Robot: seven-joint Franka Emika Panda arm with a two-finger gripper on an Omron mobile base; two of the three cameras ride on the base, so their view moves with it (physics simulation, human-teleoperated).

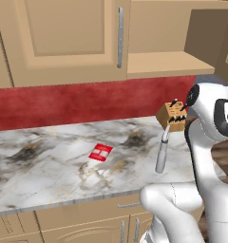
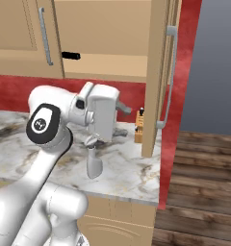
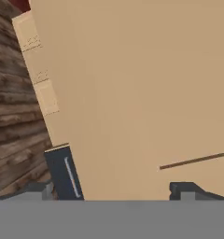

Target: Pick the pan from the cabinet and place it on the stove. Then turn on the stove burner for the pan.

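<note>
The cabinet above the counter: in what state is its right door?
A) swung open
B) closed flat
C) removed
A: in the right base view the cabinet door stands edge-on with its bar handle facing outward, and the shelf inside is exposed.

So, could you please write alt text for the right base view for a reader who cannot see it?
A white robot arm reaches over a marble counter below a tan wall cabinet whose right door stands open. A black handle pokes from the open shelf, and a knife block sits by the red backsplash.
</note>
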